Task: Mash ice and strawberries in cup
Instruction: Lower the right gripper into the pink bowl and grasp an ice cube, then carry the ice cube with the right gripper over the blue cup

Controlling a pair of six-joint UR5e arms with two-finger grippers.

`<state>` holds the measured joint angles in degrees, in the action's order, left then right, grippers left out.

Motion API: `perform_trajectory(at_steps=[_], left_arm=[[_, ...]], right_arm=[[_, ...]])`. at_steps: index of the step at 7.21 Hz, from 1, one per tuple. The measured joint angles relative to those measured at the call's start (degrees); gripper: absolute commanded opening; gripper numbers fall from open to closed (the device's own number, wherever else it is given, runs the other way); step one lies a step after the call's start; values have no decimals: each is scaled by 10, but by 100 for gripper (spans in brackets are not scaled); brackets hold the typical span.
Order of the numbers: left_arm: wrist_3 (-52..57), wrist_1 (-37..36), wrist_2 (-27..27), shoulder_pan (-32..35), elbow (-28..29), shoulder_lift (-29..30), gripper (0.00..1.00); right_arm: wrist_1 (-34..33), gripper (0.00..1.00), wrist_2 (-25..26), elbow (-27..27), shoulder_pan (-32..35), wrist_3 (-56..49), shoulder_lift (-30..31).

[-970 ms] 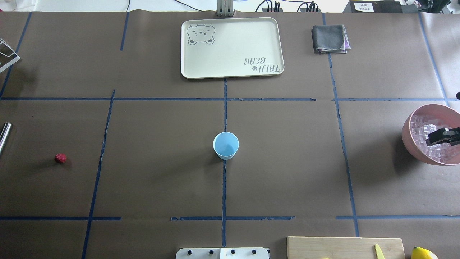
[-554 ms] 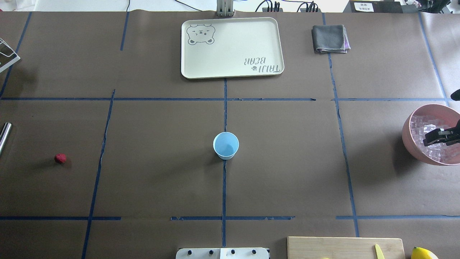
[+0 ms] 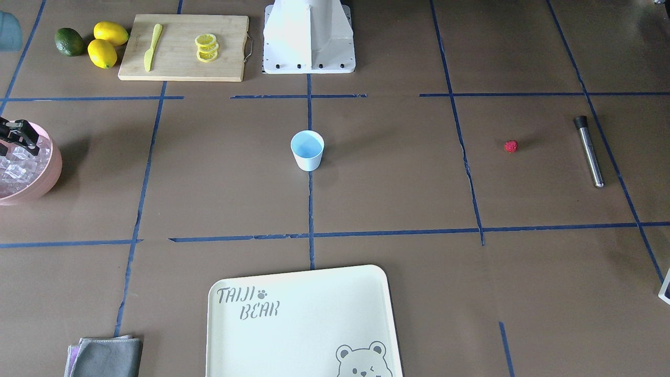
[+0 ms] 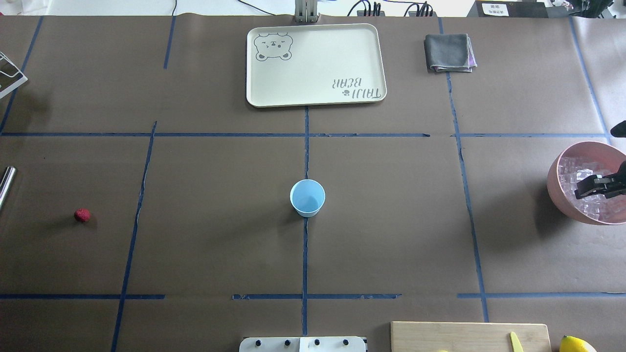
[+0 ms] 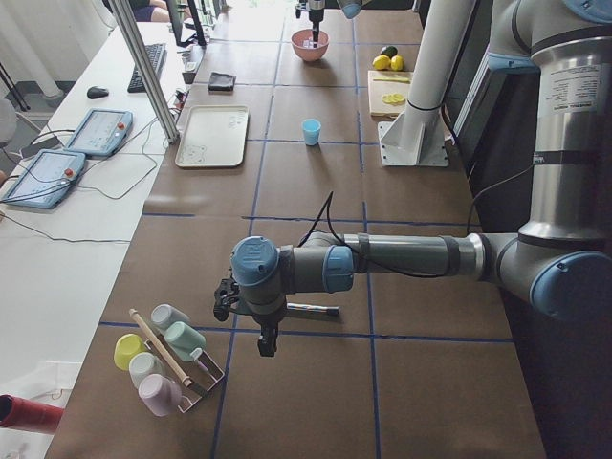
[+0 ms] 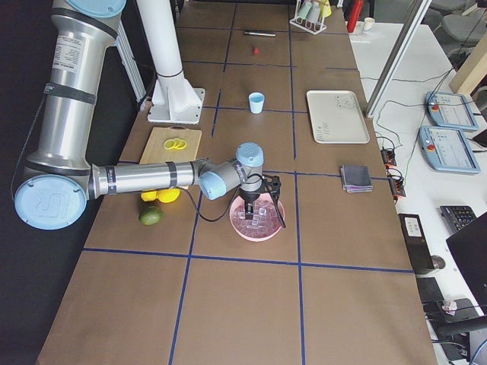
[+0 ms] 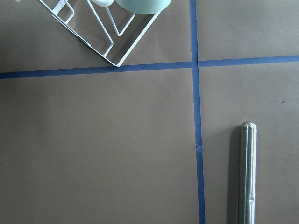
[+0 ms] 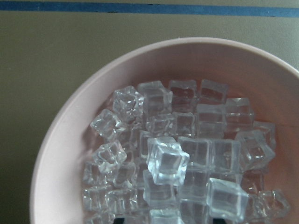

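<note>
Right wrist-mounted view: clear glassy ice cubes (image 8: 167, 161) fill round pink bowl (image 8: 58, 149).
Right claw (image 4: 583, 189) spread, empty; cubes likely slippery, so pinch flat faces.

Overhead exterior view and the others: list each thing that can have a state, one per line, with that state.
Cup: upright, nothing in it.
Strawberry: whole, lying on the table, outside the cup.
Ice: heaped in the pink bowl.
Right gripper: open, over the ice.
Left gripper: open or shut, cannot tell.
Muddler: lying flat on the table.
Cloth: folded.
</note>
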<state>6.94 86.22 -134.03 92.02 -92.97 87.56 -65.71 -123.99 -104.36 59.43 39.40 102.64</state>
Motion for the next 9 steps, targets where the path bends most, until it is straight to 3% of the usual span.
perform_trajectory(at_steps=[1,3,4,7,9], left_arm=[[0,0,0,0,0,0,100],[-1,0,0,0,0,1,100],[-1,0,0,0,-1,1,100],[-1,0,0,0,-4,1,100],[-2,0,0,0,-5,1,100]], right_arm=[[0,63,0,0,0,0,0],[0,12,0,0,-1,0,0],[0,0,0,0,-2,-1,0],[-1,0,-3,-13,-2,-2,2],[-9,0,-16,-59,19,-3,17]])
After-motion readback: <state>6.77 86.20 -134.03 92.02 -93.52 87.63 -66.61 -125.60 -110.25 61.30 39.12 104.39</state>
